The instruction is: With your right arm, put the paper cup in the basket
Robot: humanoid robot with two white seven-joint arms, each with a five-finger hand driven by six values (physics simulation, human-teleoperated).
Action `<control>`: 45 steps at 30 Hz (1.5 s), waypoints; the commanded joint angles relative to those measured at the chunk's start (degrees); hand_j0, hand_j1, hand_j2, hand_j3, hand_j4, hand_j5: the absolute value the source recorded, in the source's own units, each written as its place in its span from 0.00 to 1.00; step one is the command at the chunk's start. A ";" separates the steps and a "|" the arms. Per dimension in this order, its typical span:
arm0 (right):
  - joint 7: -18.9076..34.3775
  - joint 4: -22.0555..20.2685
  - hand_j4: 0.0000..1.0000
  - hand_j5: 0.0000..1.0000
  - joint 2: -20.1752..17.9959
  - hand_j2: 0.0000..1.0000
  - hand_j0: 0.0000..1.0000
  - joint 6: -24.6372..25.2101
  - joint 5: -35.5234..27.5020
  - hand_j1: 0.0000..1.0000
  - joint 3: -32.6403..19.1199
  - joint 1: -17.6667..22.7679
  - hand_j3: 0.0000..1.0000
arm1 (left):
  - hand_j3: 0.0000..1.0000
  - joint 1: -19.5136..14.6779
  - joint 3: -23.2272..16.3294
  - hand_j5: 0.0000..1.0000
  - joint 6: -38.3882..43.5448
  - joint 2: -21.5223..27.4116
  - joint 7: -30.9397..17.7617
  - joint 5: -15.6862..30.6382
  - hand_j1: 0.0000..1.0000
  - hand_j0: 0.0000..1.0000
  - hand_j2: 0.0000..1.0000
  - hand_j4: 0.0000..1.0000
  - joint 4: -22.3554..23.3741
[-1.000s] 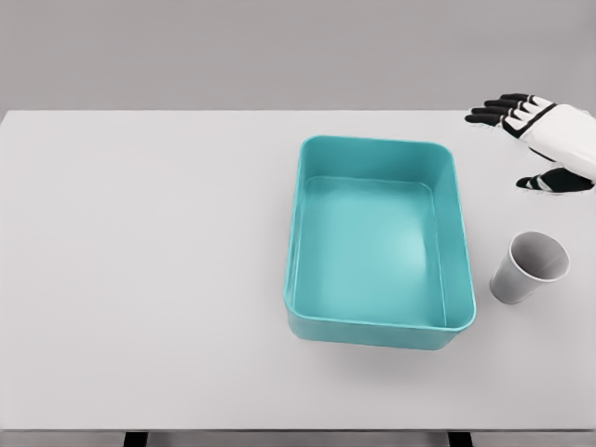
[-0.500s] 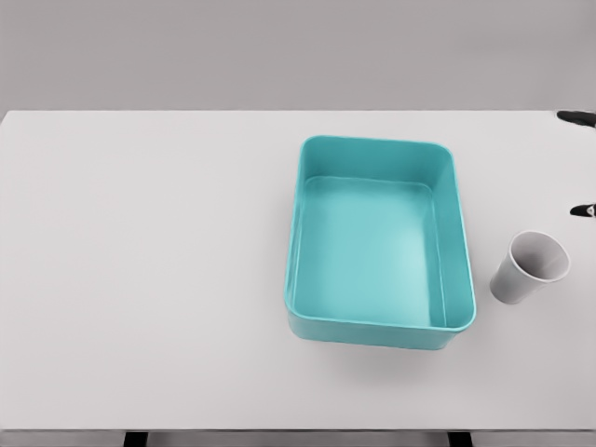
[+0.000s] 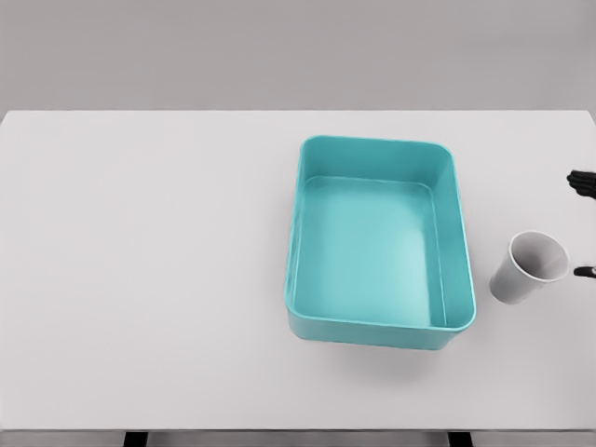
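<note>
Paper cup (image 3: 530, 267) task, big to small: white table (image 3: 140, 279); teal basket (image 3: 379, 241) right of centre, nothing in it; the cup stands on the table just right of the basket, tilted, mouth up-right. Right hand (image 3: 583, 183): only dark fingertips at the right edge, prob. near the cup; finger state can't tell.

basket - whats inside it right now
Nothing shows inside the teal basket: its floor is bare. Only the strip just behind its near wall is hidden. The paper cup stands outside on the table, to the basket's right.
</note>
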 commanded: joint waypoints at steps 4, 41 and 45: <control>-0.02 -0.03 1.00 1.00 -0.24 1.00 1.00 0.10 -0.48 1.00 -0.02 0.79 1.00 | 1.00 0.00 -0.01 1.00 0.01 0.00 0.00 -0.01 1.00 1.00 1.00 1.00 0.02; -0.02 3.57 1.00 1.00 5.56 1.00 1.00 0.10 4.00 1.00 7.45 -1.93 1.00 | 1.00 0.00 -0.01 1.00 0.01 0.00 0.00 -0.01 1.00 1.00 1.00 1.00 0.02; -0.11 3.48 1.00 1.00 6.26 1.00 1.00 0.10 4.17 1.00 7.80 -2.28 1.00 | 1.00 0.00 -0.01 1.00 0.00 0.00 0.00 -0.01 1.00 1.00 1.00 1.00 0.02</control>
